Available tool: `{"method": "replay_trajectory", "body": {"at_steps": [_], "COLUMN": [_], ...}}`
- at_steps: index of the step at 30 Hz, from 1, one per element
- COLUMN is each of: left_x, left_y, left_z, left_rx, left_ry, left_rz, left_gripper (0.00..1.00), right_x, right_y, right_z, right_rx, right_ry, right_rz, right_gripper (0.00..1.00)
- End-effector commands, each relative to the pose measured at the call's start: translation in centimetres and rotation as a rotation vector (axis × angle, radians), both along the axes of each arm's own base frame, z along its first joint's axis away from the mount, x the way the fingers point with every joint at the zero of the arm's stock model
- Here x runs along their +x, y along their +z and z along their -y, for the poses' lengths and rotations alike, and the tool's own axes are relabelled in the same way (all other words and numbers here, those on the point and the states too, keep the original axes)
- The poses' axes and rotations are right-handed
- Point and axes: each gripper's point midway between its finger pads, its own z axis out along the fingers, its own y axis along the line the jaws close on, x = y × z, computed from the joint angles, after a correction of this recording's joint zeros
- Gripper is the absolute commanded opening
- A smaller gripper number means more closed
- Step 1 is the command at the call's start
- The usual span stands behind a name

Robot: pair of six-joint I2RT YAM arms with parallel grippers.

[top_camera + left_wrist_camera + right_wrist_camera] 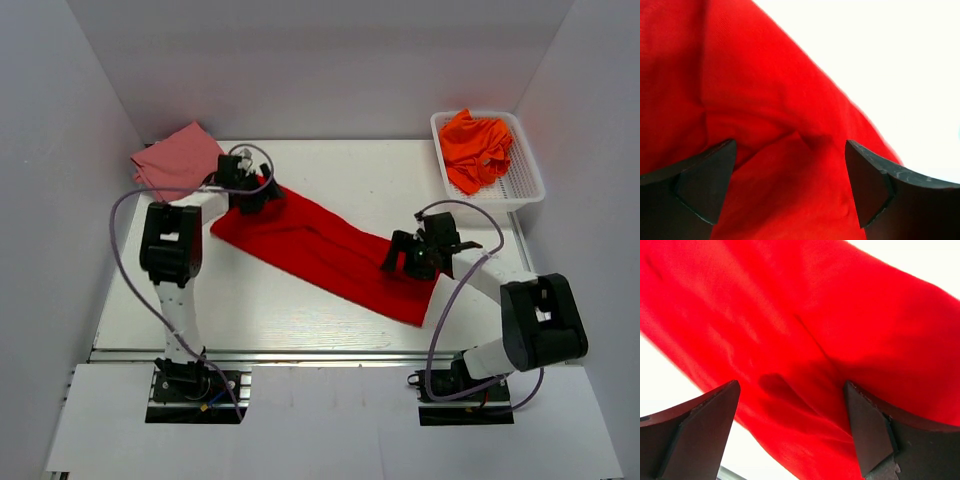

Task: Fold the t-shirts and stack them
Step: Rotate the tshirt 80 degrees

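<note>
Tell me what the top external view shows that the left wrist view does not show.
Only top external: the pink t-shirt at the far left, the orange t-shirt in the white basket, the right gripper. Only left wrist: a cloth crease between the open fingers. Both: the red t-shirt and the left gripper.

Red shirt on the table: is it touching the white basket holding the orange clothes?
Apart. The top view shows the red shirt lying mid-table, with bare white table plainly visible between it and the basket in the far right corner.
</note>
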Motion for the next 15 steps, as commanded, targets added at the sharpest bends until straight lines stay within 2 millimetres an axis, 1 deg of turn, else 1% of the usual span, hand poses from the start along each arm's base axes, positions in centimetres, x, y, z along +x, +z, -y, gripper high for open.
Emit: {"method": "replay_trajectory", "body": {"at_steps": [1,2,3,4,5,6,7,8,9,10,11,12,13,14,15], "left_x": [2.9,4.2,7.7,8.2,11.3,12.0,13.1,13.5,13.7,14.6,14.8,15.0,15.6,15.7,15.7], "left_y": [-4.7,-4.8,-1.9,-5.6,-2.6,-3.1,-3.2,-4.7,-5.0,-4.4,-5.0,-5.8,-5.4,-5.1,-5.3], "left_z": [2.4,3.6,4.6,5.7,7.0,7.6,8.3,9.5,9.9,10.2,10.5,10.3,10.4,11.2,11.9], "left_rx": [0.023,0.018,-0.002,-0.012,-0.045,-0.08,-0.115,-0.149,-0.198,-0.223,-0.218,-0.235,-0.25,-0.261,-0.265], "left_ry": [-0.114,-0.154,-0.175,-0.201,-0.239,-0.241,-0.258,-0.27,-0.241,-0.244,-0.212,-0.164,-0.152,-0.145,-0.143], "left_rz": [-0.067,-0.036,0.051,0.01,0.116,0.109,0.155,0.161,0.145,0.202,0.199,0.169,0.219,0.229,0.23], "left_gripper": [1.0,1.0,1.0,1.0,1.0,1.0,1.0,1.0,1.0,1.0,1.0,1.0,1.0,1.0,1.0], "right_x": [-6.5,-6.7,-7.3,-8.4,-9.0,-9.3,-10.2,-10.6,-11.6,-11.8,-11.8,-12.4,-12.8,-13.9,-14.1], "right_y": [-1.7,-1.5,-1.5,-1.1,-1.2,-1.3,-1.1,-1.3,-1.7,-1.6,-1.6,-1.5,-1.0,-2.3,-1.8], "right_z": [-1.8,-2.4,-3.4,-4.9,-5.4,-5.9,-7.6,-8.1,-8.9,-10.2,-11.0,-12.4,-13.8,-14.4,-15.6], "right_rx": [0.005,0.014,0.017,0.052,0.049,0.049,0.049,0.042,0.028,0.027,0.029,0.038,0.045,0.032,0.05], "right_ry": [0.197,0.227,0.276,0.357,0.419,0.456,0.546,0.592,0.663,0.719,0.765,0.838,0.896,0.943,0.991], "right_rz": [-0.129,-0.123,-0.122,-0.131,-0.12,-0.127,-0.124,-0.123,-0.129,-0.111,-0.08,-0.07,-0.049,-0.087,-0.067], "right_gripper": [0.9,0.9,0.9,0.9,0.9,0.9,0.9,0.9,0.9,0.9,0.9,0.9,0.9,0.9,0.9]}}
